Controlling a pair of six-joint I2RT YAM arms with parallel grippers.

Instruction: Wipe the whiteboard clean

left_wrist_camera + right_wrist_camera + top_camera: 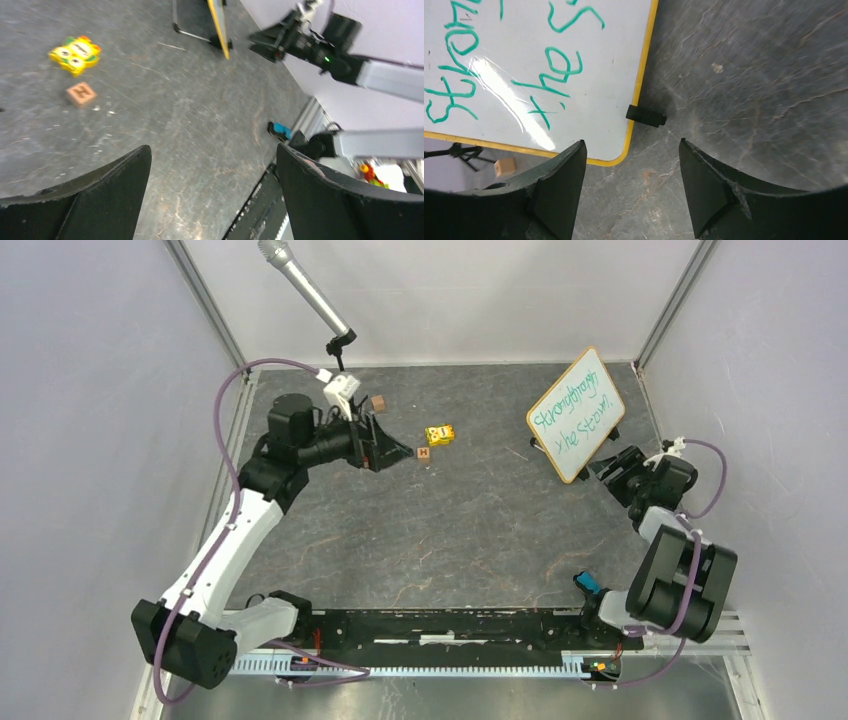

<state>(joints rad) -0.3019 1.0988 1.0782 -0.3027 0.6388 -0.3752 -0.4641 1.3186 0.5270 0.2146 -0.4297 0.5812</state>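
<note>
The whiteboard (577, 415) stands tilted at the back right, with a yellowish frame and green handwriting on it. In the right wrist view it (534, 65) fills the upper left, one black foot (646, 116) on the floor. My right gripper (612, 465) is open and empty, just in front of the board's lower corner; its jaws (631, 144) stand apart over bare floor. My left gripper (395, 445) is open and empty at the back left, far from the board. In its view (212, 150) the board's edge (220, 25) shows at the top.
A yellow toy (440, 434) and a lettered wooden block (424, 452) lie just right of the left gripper, with another block (380, 403) behind it. A microphone (305, 290) hangs over the back left. A small blue object (588, 583) sits by the right arm's base.
</note>
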